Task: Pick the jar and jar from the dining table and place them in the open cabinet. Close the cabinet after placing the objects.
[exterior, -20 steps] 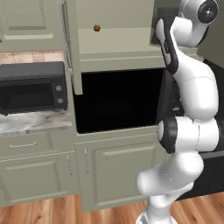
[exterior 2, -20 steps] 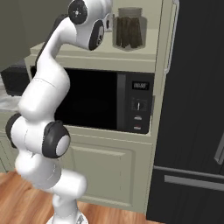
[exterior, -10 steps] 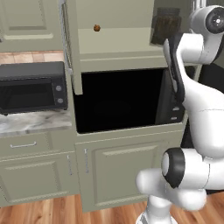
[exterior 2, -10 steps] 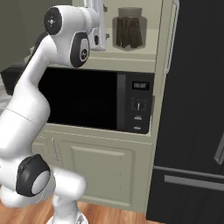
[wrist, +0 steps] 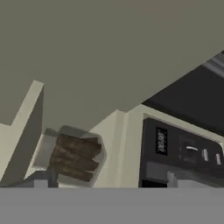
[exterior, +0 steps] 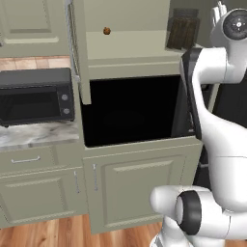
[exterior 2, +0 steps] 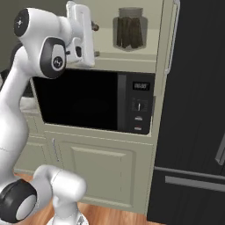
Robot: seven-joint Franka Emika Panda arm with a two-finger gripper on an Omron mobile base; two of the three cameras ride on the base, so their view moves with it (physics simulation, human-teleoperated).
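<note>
The tall sage-green cabinet's raised-panel door (exterior: 77, 50) hung open, unclosed. One clear glass jar of dark brown sticks (exterior 2: 128, 29) stood on its shelf above the black built-in microwave (exterior 2: 94, 101). The pincer (exterior 2: 93, 40), drawn back in front of the cabinet, was released and empty. The second jar's whereabouts were unclear.
</note>
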